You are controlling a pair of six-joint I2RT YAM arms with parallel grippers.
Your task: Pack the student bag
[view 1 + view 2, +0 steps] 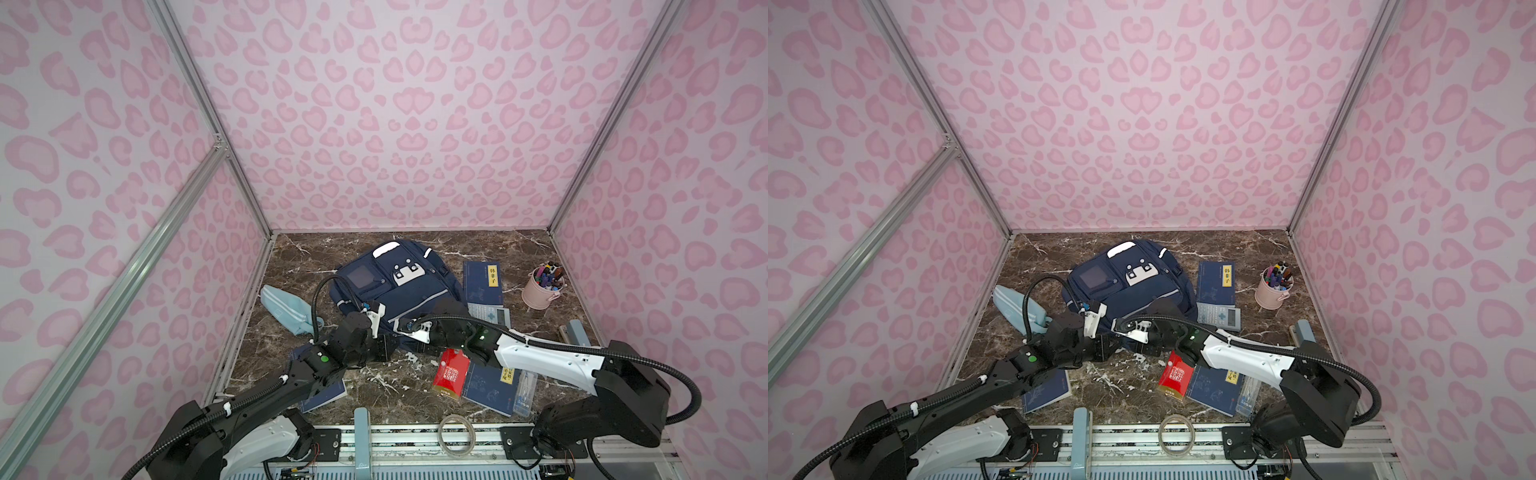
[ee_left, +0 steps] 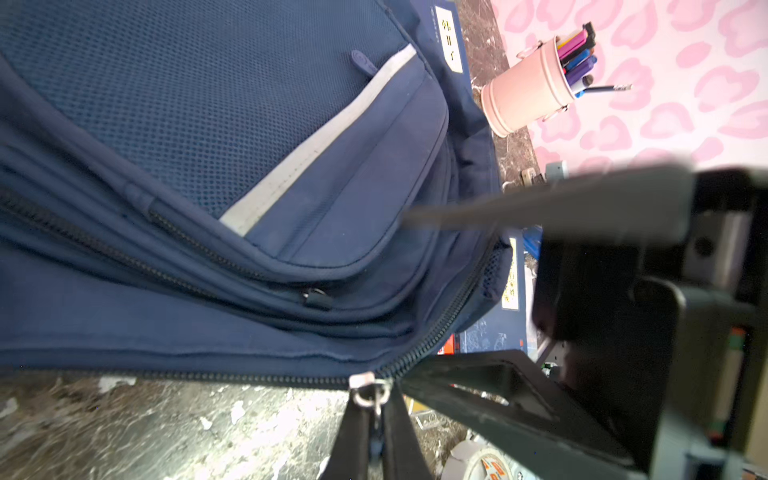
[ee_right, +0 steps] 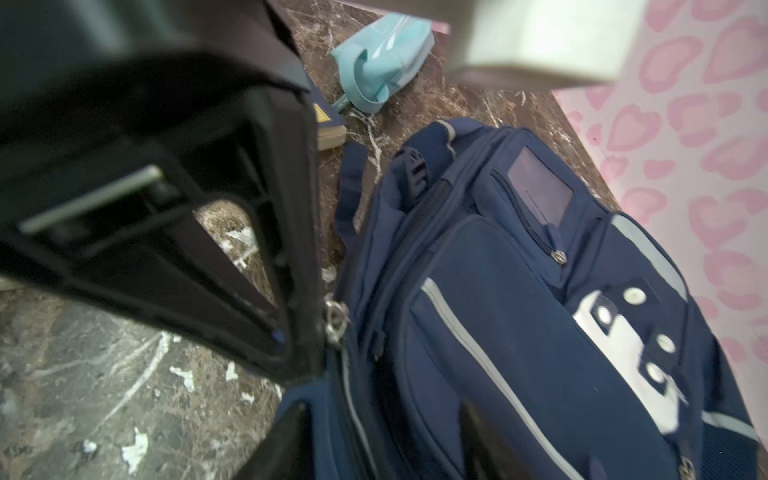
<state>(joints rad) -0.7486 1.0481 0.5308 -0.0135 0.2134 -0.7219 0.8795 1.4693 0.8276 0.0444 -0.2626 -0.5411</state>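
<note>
One bag (image 1: 399, 291): lies front up, near edge reaching left gripper (image 2: 376, 415) and right gripper (image 3: 386, 415).
Right gripper: fingers (image 3: 291, 444) spread, bag's edge between them.
Left gripper: fingers (image 2: 353, 440) pressed together, pinching zip pull (image 2: 368, 388).
Zip pull: on bag's edge, at left fingertips.

We see the student bag (image 1: 409, 291), navy with white stripes and patches, lying flat and front-up at mid-bench (image 1: 374, 386), its front pockets zipped shut.
</note>
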